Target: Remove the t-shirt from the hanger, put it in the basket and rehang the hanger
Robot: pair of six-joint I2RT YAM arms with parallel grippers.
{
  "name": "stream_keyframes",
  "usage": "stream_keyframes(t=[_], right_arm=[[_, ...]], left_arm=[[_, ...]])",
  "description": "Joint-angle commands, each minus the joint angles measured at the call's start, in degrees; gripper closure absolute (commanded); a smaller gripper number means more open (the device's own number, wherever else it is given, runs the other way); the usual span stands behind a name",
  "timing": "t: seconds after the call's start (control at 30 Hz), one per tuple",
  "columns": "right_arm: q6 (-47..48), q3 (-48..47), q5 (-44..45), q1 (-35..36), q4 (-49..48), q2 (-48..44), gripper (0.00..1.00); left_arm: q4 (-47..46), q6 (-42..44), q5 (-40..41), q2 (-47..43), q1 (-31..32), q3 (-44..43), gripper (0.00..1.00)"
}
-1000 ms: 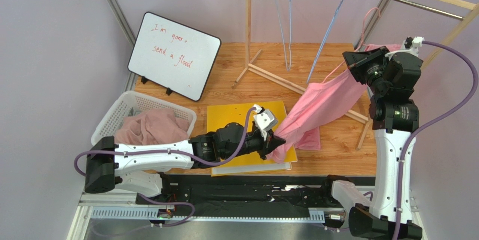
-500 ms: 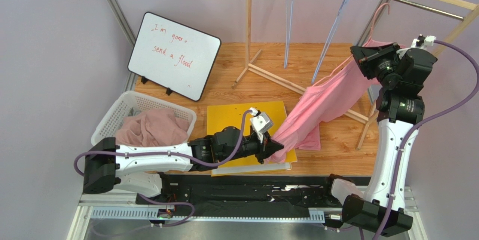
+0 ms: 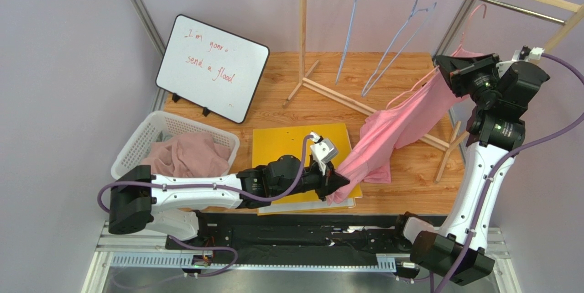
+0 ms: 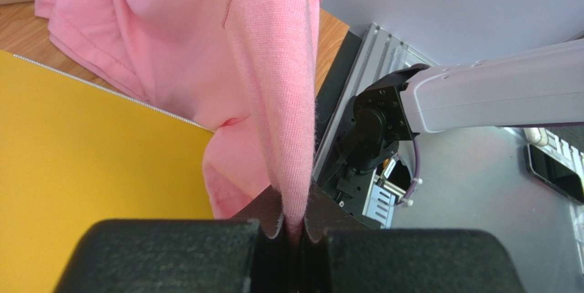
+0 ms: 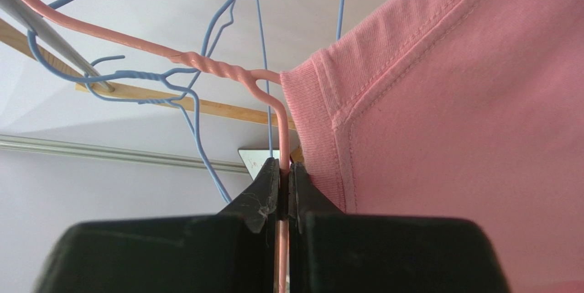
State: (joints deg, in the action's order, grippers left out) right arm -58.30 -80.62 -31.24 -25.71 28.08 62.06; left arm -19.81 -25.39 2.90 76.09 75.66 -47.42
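Two grippers, both clamped. Left gripper [image 4: 293,228] is pinched tight on a fold of the pink t-shirt [image 3: 397,122], and the cloth runs up and away from its jaws. Right gripper [image 5: 283,178] is closed on the pink hanger [image 5: 205,62] wire, with the collar just right of its fingers. The shirt is stretched between them; loose cloth lies at the yellow board [image 3: 288,144] edge.

Robot lab cell: bare partition walls [image 3: 62,67], aluminium rails [image 3: 274,260], whiteboard [image 3: 212,67]

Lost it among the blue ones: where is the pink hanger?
The pink hanger is upper right in the top view, beside the blue hangers, clamped by the right end effector.
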Motion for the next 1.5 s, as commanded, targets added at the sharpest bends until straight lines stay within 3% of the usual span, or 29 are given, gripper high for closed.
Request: stream_keyframes(t=[0.0,0.33,0.53,0.73,0.9,1.0,1.23,1.37,1.47], right_arm=[[-1.64,0.99,-4.34,-1.44,-8.55,-1.58,1.00],[-4.62,3.89,-11.56,-1.44,-5.50,-11.25,1.00],[-16.56,10.21,-13.22,-1.53,-4.08,-17.23,1.00],[-30.98,16.71,-17.88,-1.53,-10.31,-21.63,1.00],[-28.81,14.70,-18.85,-1.44,-9.19,-20.67,1.00],[-30.20,16.54,-22.28,-1.36,-14.35,-18.91,1.00],[-15.00,10.22,-19.03,-1.35,-7.51,-16.63,1.00],[-32.10,18.65,-27.81,-1.00,-27.32,-15.56,1.00],[-32.31,18.13,-26.86,-0.83,-25.18,-17.32,1.00]], left_arm=[[-0.85,-0.89,-1.92,0.89,0.28,-1.79,1.00],[6.55,1.75,-7.81,14.95,-0.77,-23.23,1.00],[0.22,-4.32,-12.55,20.31,-5.69,-29.20,1.00],[0.65,-5.46,-15.73,25.06,-7.28,-34.75,1.00],[-1.97,-5.46,-16.52,25.16,-7.63,-34.06,1.00],[-8.74,-6.51,-15.38,22.35,-7.54,-28.09,1.00],[-11.20,-6.95,-12.84,16.90,-7.54,-19.67,1.00],[-14.37,-8.63,-3.01,13.82,-7.54,-13.76,1.00],[-13.06,-8.63,-3.51,15.82,-8.16,-16.12,1.00]])
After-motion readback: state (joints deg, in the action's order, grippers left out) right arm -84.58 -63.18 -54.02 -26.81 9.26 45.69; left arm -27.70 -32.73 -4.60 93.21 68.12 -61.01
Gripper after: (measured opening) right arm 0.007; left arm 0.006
